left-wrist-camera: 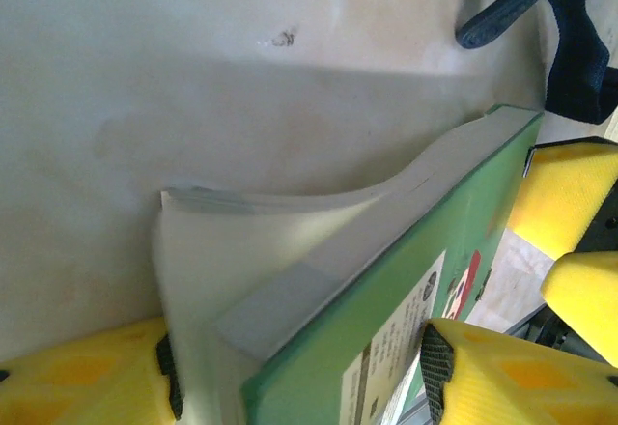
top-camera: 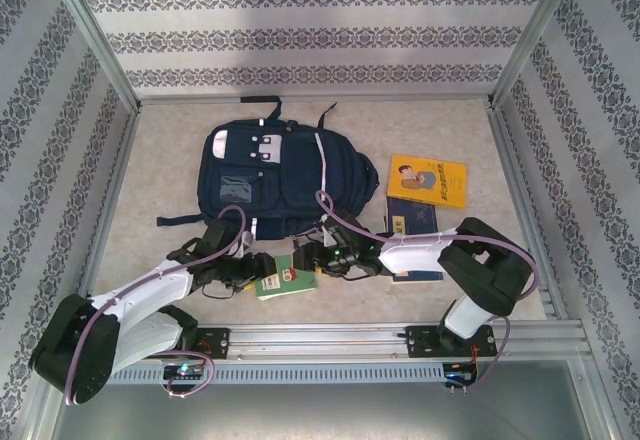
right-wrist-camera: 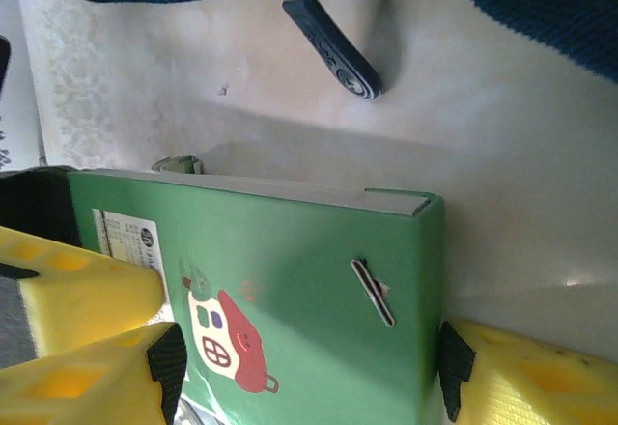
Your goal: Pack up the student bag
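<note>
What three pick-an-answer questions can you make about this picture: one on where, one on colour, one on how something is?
1. The yellow book lies where? A left of the bag B right of it C on it
2. The near book, between the left gripper and right gripper, is? A red B green C black
3. The bag is? A lying flat B standing C hanging
Answers: 1 B, it lies on the table right of the bag. 2 B, both wrist views show its green cover. 3 A, its front faces the top camera.
</note>
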{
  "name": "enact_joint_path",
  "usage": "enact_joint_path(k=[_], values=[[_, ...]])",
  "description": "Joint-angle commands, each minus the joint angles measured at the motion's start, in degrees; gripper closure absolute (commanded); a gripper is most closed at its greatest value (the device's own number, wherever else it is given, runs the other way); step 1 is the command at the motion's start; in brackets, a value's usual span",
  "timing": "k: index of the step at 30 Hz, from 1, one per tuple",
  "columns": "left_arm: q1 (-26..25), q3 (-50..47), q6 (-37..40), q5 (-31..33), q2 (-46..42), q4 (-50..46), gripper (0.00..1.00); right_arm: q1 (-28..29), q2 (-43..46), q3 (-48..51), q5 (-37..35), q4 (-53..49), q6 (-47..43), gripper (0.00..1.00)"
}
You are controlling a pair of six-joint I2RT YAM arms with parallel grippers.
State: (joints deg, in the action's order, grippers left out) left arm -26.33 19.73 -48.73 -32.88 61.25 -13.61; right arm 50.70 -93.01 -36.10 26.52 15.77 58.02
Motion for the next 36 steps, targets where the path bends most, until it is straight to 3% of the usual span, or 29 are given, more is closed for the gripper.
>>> enact_joint_path(k=[1,12,21,36], values=[[-1.19,0.18,-0.43,-1.03,0.88,3.0,0.37,0.89,0.57,1.27,5.64,5.19,2.44,0.31],[-1.35,-1.17,-0.16,-1.11,-1.36,3.97,0.4,-1.03,8.5,6.06,7.14,9.21,7.23,0.33],[-1.39,-1.88,-0.79,-2.18,-1.26,6.31,0.43,-1.21,8.81,10.47,8.85,24.94,16.47,0.35],[-1.44,-3.53,-1.53,-2.49,-3.32,8.89,0.43,-0.22,7.92,10.34,8.84,28.5,18.37,0.36]])
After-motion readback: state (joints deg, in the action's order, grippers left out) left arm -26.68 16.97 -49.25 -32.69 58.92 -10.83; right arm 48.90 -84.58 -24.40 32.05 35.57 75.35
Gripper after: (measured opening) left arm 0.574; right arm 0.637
